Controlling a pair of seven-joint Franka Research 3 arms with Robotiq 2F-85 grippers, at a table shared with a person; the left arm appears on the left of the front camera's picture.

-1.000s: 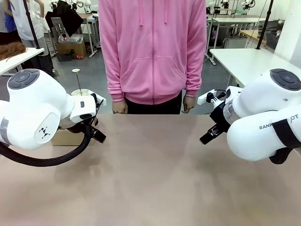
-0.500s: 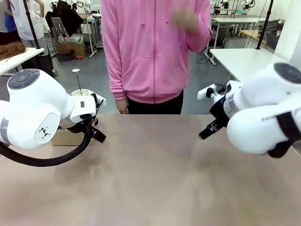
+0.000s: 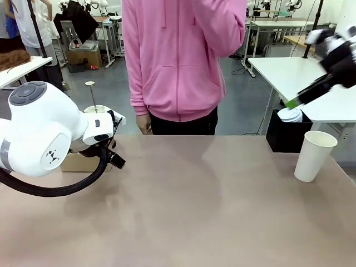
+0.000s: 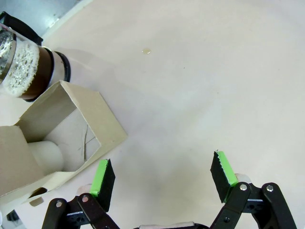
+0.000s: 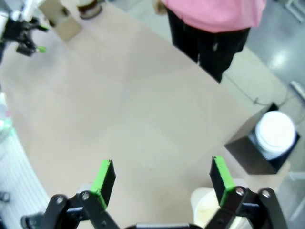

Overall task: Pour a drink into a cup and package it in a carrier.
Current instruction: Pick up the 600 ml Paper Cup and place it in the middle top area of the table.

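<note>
Tabletop (image 3: 189, 206): wide, tan, mostly bare in the middle. A person in a pink hoodie (image 3: 178, 61) stands at the far edge, one hand (image 3: 143, 127) low by the edge, the other arm lifted.

L arm (image 3: 39, 133): bulky white, low over the tabletop's L side. R arm (image 3: 336, 53): blurred, raised high at far R, well above the tabletop.

Black box (image 3: 281, 136) by the far R corner, w/ a stack of white cup (image 5: 275, 134) lids in it.

Cup (image 3: 314, 156): tall white paper, upright, no lid, on the tabletop's R side, near the black box on the robot's side of it. In the R wrist view its rim lies under that view's R finger.

Carrier (image 4: 90, 114): brown cardboard, on the L side. In the front view it's mostly behind the L arm. In the L wrist view its open compartment shows beside the L finger, w/ a pale rounded thing inside; can't tell what.

Press jug (image 4: 26, 71): glass w/ metal base, just beyond the carrier; touching or not, can't tell. Its plunger rod sticks up behind the L arm in the front view. Drink (image 4: 44, 61): dark brown w/ foam, inside the jug.

L pincer (image 4: 163, 174): spread wide, nothing held, over bare tabletop just beside the carrier.

R pincer (image 5: 162, 175): spread wide, nothing held, high up, looking down on the tabletop.
</note>
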